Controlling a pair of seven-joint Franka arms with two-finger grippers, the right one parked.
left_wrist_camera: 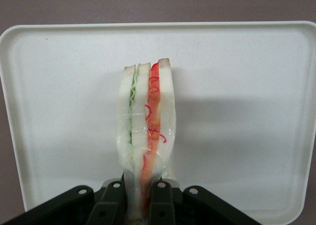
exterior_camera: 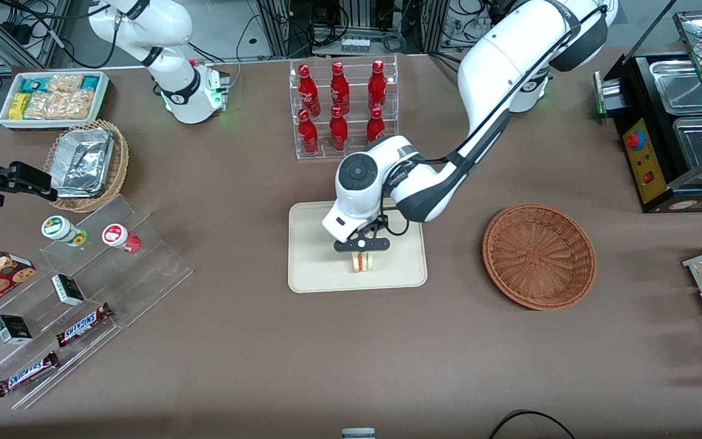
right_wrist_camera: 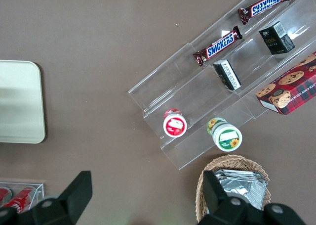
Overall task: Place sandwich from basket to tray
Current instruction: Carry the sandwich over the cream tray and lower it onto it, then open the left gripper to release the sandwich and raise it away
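Note:
The sandwich (exterior_camera: pixel 362 261) (left_wrist_camera: pixel 146 131), a pale wrapped wedge with green and red filling layers, hangs upright over the cream tray (exterior_camera: pixel 314 256) (left_wrist_camera: pixel 237 111) (right_wrist_camera: pixel 19 101). My left gripper (exterior_camera: pixel 362 246) (left_wrist_camera: pixel 140 205) is shut on the sandwich's narrow end, one finger (left_wrist_camera: pixel 161 205) pressed on each side. In the front view the sandwich's lower edge is at or just above the tray surface; contact cannot be told. The reddish-brown wicker basket (exterior_camera: pixel 538 255) lies empty on the table beside the tray, toward the working arm's end.
A clear rack of red bottles (exterior_camera: pixel 343 107) stands just past the tray, farther from the front camera. Toward the parked arm's end are acrylic steps with cups and candy bars (exterior_camera: pixel 77 292), a tan basket of foil containers (exterior_camera: pixel 86 163) and a white snack bin (exterior_camera: pixel 52 97). A black appliance (exterior_camera: pixel 674 128) is at the working arm's end.

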